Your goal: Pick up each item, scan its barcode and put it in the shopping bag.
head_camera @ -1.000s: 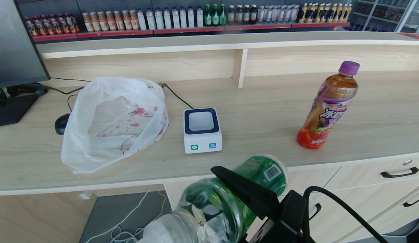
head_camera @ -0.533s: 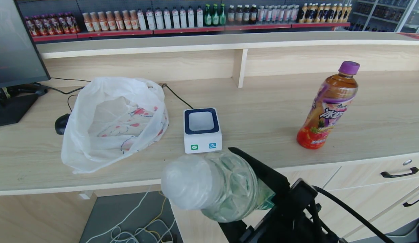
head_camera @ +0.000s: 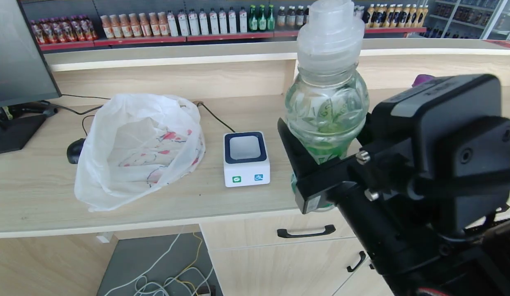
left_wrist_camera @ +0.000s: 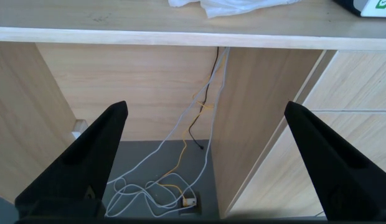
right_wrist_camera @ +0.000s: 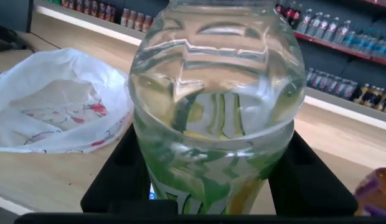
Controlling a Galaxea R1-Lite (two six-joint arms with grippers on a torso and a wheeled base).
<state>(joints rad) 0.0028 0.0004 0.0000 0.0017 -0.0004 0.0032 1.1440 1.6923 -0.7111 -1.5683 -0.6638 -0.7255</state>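
Head view: wood counter (head_camera: 255,111) w/ bag (head_camera: 135,148), scanner (head_camera: 246,158); drink shelves (head_camera: 189,24) behind.

The head view looks forward and down from above the near edge of the wooden counter (head_camera: 41,193). It takes in the shopping bag (head_camera: 135,148) at left centre, the scanner (head_camera: 246,158) mid-frame and the drink shelves (head_camera: 205,20) along the top; the right arm (head_camera: 436,164) looms very close at right. The right wrist view sits just behind the held bottle (right_wrist_camera: 215,124), almost against it, and faces across the counter. With the head view it shares the bag and the shelves. The left wrist view hangs in front of the counter's edge, facing the cabinet front (left_wrist_camera: 131,87) and floor cables (left_wrist_camera: 162,180). These 2 views share that edge and the cables.
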